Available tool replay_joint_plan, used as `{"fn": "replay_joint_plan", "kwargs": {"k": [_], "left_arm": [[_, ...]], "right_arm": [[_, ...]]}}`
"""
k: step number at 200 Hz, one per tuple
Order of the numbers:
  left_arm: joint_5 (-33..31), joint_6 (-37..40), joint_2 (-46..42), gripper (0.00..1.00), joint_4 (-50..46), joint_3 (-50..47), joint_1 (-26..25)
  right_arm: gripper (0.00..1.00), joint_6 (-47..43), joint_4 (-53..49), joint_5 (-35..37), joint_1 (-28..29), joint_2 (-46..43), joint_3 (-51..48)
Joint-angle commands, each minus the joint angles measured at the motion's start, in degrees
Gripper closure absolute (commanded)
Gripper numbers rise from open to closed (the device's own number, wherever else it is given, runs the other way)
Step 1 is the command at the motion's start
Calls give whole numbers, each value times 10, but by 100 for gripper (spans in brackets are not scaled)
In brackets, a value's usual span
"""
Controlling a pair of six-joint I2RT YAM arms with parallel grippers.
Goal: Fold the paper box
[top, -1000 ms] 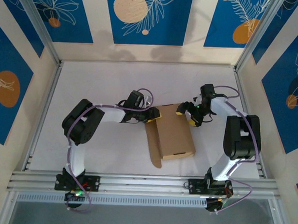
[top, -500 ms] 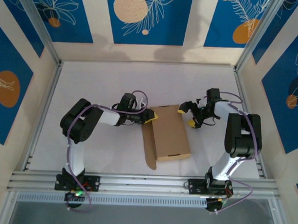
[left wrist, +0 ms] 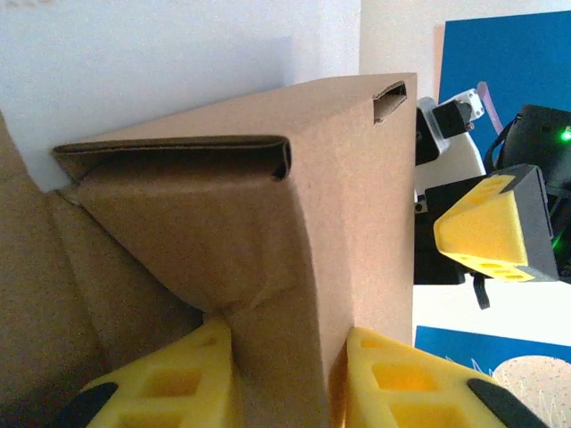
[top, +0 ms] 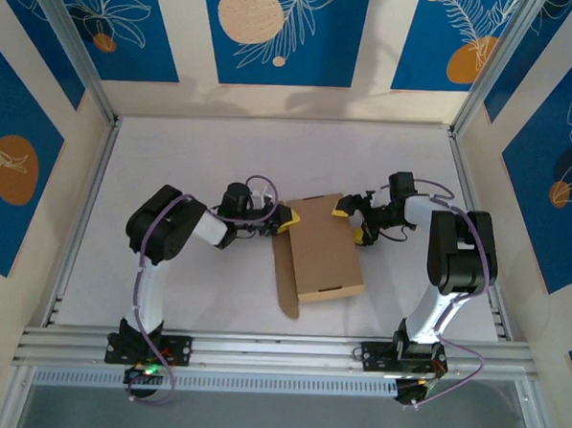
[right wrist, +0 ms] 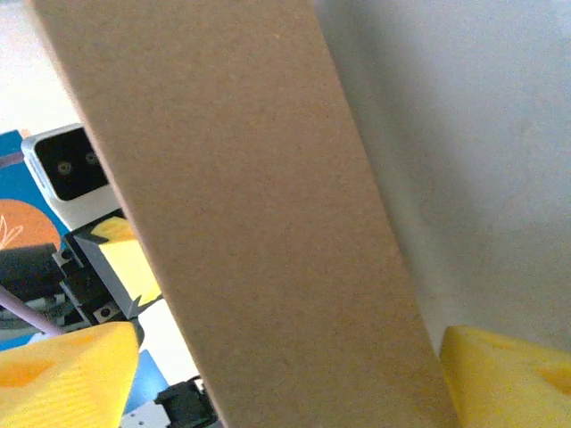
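Now that the left gripper has closed onto the far-left wall of the paper box, the box sits braced between the arms. The right gripper straddles its far-right edge, jaws wide, seemingly ready to fold.

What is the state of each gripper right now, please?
The left gripper is closed on a folded wall of the paper box.
The right gripper is open, straddling the box's opposite edge without clamping.

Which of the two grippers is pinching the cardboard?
The left gripper: its yellow fingers press a wall of the paper box; the right gripper stands open.
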Motion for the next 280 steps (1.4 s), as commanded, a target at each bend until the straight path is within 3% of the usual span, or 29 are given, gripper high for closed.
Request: {"fn": "replay_joint_plan", "kwargs": {"k": [1,14,27,63,96,124,147,175,205,226,280], "left_arm": [[3,22,-13,71,-87,0,-6],[-1,44,-23,69,-128,8,-6],[-8,66,-33,65,-173,15,-6],[-32,115,-92,47,-273,15,8],[-79,178,-191,40,-383,-3,36],[-145,180,-239,30,-441,-47,45],[-169,175,-237,22,-423,-68,45],[-137,147,-200,18,-343,-68,44],[-96,38,-166,13,-128,-98,43],[-87,-10,-160,12,-31,-111,40],[-84,-13,-170,12,-10,-97,15]], "right_arm": [[26,11,3,-36,4,-38,-2],[40,12,3,-27,0,-46,-5],[46,13,1,-18,1,-53,-6],[52,-3,-14,31,-6,-83,-12],[54,33,41,-8,-27,-108,-34],[54,48,56,-28,-27,-106,-35],[54,75,98,-56,-28,-106,-50],[55,102,137,-84,-27,-114,-59],[55,106,144,-95,-23,-122,-59],[56,109,147,-95,-22,-122,-61],[57,111,151,-82,-8,-118,-60]]}}
